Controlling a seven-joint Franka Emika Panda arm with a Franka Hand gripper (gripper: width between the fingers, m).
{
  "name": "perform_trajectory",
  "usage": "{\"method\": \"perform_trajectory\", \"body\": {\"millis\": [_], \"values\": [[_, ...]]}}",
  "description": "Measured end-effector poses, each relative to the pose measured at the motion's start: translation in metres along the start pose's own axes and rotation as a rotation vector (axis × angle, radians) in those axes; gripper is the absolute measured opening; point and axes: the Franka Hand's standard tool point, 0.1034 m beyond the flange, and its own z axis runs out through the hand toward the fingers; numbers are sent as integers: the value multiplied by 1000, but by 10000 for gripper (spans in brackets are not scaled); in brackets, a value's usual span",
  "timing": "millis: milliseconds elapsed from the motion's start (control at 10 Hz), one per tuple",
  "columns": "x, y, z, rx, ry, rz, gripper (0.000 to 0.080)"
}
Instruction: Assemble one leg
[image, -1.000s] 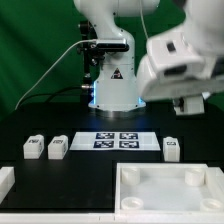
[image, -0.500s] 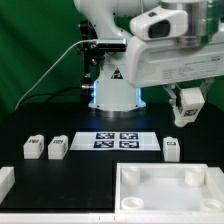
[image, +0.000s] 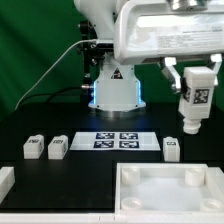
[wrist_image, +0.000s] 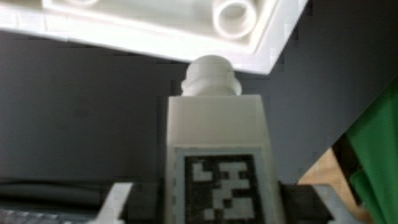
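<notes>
My gripper (image: 195, 76) is shut on a leg (image: 196, 100), a white block with a black-and-white tag. It holds the leg upright in the air at the exterior view's right, above the table. In the wrist view the held leg (wrist_image: 217, 140) fills the middle between the two fingers (wrist_image: 125, 205), its rounded peg pointing at the large white tray-like piece (wrist_image: 160, 30). Three more legs lie on the table: two at the exterior view's left (image: 33, 148) (image: 58, 147) and one at the right (image: 172, 149), below the held leg.
The marker board (image: 118, 140) lies in the middle in front of the robot base (image: 115, 90). The tray-like piece (image: 135, 195) sits at the front right. Another white part (image: 5, 180) shows at the front left edge.
The arm has swung and the wrist has turned. The held leg has moved up and now hangs upright with its tag facing the exterior camera.
</notes>
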Motion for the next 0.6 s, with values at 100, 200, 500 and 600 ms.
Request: {"method": "perform_trajectory", "body": {"millis": [100, 200, 500, 600], "values": [[4, 6, -1, -31, 99, -9, 290], [-1, 6, 2, -32, 98, -9, 290], [1, -6, 26, 1, 46, -13, 290], [4, -11, 37, 13, 38, -14, 290]]}}
